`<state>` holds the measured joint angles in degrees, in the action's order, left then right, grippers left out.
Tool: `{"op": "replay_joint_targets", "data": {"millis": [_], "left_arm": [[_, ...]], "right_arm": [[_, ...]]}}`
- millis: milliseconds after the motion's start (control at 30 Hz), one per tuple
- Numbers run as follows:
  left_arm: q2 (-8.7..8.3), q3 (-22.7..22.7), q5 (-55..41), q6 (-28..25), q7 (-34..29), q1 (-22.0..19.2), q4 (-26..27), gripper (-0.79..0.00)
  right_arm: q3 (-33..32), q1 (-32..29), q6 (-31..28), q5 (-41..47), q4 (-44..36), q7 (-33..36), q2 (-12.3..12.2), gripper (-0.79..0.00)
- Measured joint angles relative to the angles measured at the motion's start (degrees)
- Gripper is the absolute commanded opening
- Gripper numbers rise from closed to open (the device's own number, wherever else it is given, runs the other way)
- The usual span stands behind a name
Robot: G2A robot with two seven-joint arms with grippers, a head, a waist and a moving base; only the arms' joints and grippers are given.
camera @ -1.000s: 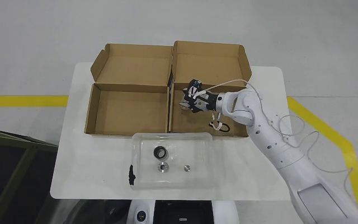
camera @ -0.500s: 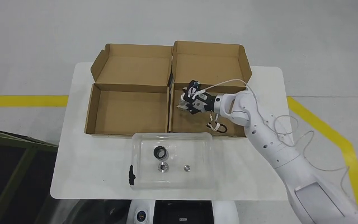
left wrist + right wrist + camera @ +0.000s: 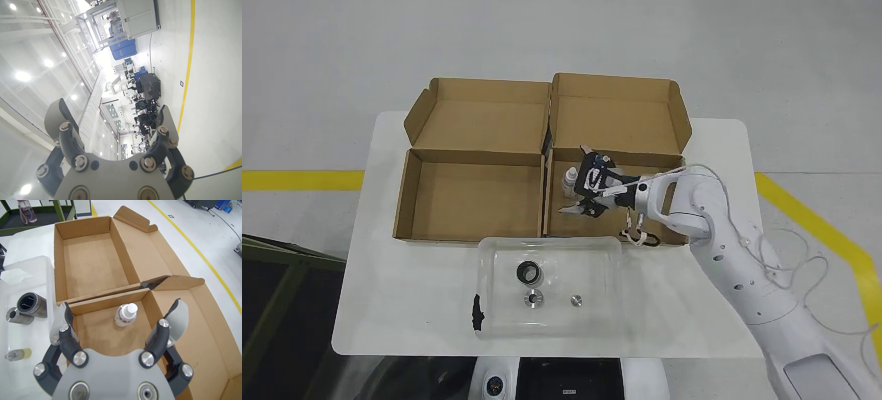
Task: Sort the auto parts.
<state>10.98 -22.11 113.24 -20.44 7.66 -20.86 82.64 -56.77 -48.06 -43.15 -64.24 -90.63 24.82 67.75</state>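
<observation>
The right gripper (image 3: 122,306) has let go and drawn back, fingers spread apart, leaving the small white-capped bottle (image 3: 126,314) upright in the right cardboard box (image 3: 105,332), so that part looks sorted while metal parts wait in the clear bin (image 3: 28,275).

Left box (image 3: 470,200) and right box (image 3: 617,110) are plain brown cardboard. The desk (image 3: 392,290) is white, the bottle (image 3: 126,315) clear with a white cap, the metal bushing (image 3: 32,305) silver-grey, and the floor stripe (image 3: 302,180) yellow.
</observation>
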Motion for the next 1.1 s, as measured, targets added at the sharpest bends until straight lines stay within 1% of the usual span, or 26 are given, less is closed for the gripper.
{"op": "replay_joint_targets", "data": {"millis": [200,433,767,900,1100], "left_arm": [[0.0,0.0,0.0,0.0,0.0,0.0,0.0,0.0],[0.0,0.0,0.0,0.0,0.0,0.0,0.0,0.0],[0.0,0.0,0.0,0.0,0.0,0.0,0.0,0.0],[0.0,0.0,0.0,0.0,0.0,0.0,0.0,0.0],[0.0,0.0,0.0,0.0,0.0,0.0,0.0,0.0]], "right_arm": [[-2.94,-5.6,-0.34,1.28,-8.94,4.3,-1.27,0.0],[-4.62,-10.69,-0.75,1.37,-15.32,8.52,-2.35,0.0],[-5.26,-15.73,-1.8,0.1,-19.31,10.08,-3.36,0.0],[-3.84,-17.77,-2.78,-2.03,-19.78,10.4,-3.63,0.0],[-1.6,-19.97,-3.73,-4.89,-18.85,9.17,-3.83,0.0]]}}
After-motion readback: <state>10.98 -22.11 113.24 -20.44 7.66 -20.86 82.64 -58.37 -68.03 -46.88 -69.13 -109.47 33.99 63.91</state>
